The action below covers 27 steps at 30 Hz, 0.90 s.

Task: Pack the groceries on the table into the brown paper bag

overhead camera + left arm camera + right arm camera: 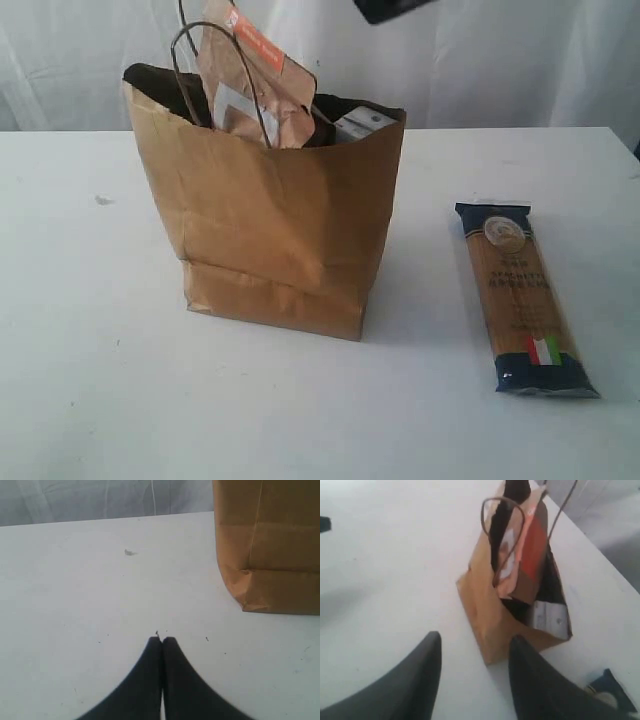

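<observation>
Matte black left end effector (161, 641), smooth tapered fingers (186, 680)

1. A white curtain (500, 60) hangs behind the far edge of the tabletop (90, 350) and spans the full width of the exterior view. It falls in soft vertical folds with faint grey shadows between them.
2. In the left wrist view the curtain shows as a pale grey-white band with a few upright creases.
3. In the right wrist view a blurred grey patch of the curtain lies beyond the tabletop's edge, darker than the tabletop itself.
</observation>
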{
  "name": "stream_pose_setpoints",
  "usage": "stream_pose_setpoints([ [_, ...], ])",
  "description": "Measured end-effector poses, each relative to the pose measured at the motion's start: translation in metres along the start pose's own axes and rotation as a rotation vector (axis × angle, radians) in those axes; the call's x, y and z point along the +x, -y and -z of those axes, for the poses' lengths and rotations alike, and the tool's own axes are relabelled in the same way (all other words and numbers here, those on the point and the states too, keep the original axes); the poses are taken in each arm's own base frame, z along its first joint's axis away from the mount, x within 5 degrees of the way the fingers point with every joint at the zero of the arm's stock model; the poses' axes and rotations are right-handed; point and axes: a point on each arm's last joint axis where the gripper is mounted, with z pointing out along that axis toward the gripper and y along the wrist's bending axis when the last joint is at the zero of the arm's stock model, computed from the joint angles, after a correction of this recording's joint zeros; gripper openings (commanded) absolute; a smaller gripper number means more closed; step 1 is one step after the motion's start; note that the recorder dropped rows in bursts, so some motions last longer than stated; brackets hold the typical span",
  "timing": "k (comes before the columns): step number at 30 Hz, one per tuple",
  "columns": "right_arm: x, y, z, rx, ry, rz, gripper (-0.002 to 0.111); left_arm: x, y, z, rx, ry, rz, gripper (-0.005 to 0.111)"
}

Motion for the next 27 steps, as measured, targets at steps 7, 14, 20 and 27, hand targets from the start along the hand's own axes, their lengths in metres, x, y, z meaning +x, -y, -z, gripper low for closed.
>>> stream_pose_setpoints([
  [7, 0.018, 0.021, -0.024, 0.225, -0.156, 0.053, 0.041, 0.0, 0.0, 0.0, 0.0, 0.0, 0.0, 0.0],
  [14, 0.021, 0.029, -0.048, 0.271, -0.13, 0.077, 0.041, 0.0, 0.0, 0.0, 0.0, 0.0, 0.0, 0.0],
  [20, 0.022, 0.059, -0.092, 0.312, -0.166, 0.107, 0.041, 0.0, 0.0, 0.0, 0.0, 0.0, 0.0, 0.0],
  [27, 0.019, 0.063, -0.13, 0.216, -0.13, 0.16, 0.037, 0.0, 0.0, 0.0, 0.0, 0.0, 0.0, 0.0],
])
